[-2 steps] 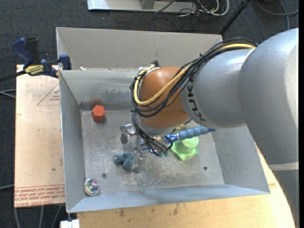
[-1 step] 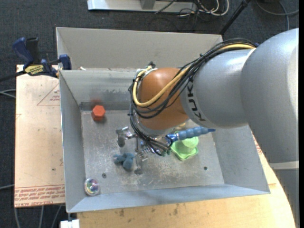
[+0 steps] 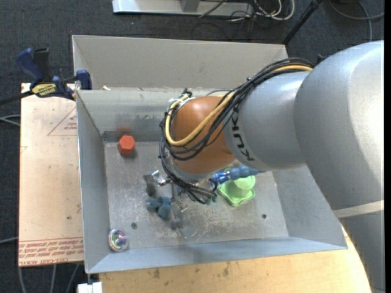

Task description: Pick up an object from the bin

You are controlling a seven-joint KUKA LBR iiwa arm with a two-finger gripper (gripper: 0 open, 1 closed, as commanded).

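Over the bin floor, left of centre: gripper [image 3: 164, 199] down low, close to the floor, below the arm's orange cover [image 3: 198, 136].
Gripper state: fingers [image 3: 151, 185] look spread, one up-left and one down-right of a small object. Not pressed together. The view is cluttered here, so treat this as a likely read.
Task object: small blue-grey lump [image 3: 160, 207], irregular shape, lying on the floor between the two fingers. Contact with either one can't be made out. It sits on the floor and is not lifted.
Arm: big grey arm [image 3: 287, 124] comes in from the right and covers the bin's right-centre. Black and yellow cables [image 3: 201, 133] loop over the orange cover.
Bin: grey metal bin [image 3: 91, 182], sloped walls, scuffed floor.
Orange hex block [image 3: 126, 144]: back-left of the floor near the back wall, well apart from the gripper.
Shiny ball [image 3: 118, 240]: front-left corner, near the left wall and well apart from the blue-grey lump.
Green piece [image 3: 238, 191]: light green, right of the gripper, partly under the arm. Exact shape unclear.
Blue piece [image 3: 225, 177]: touches or overlaps the green piece's upper-left edge, can't tell which. It is just under the orange cover's rim.
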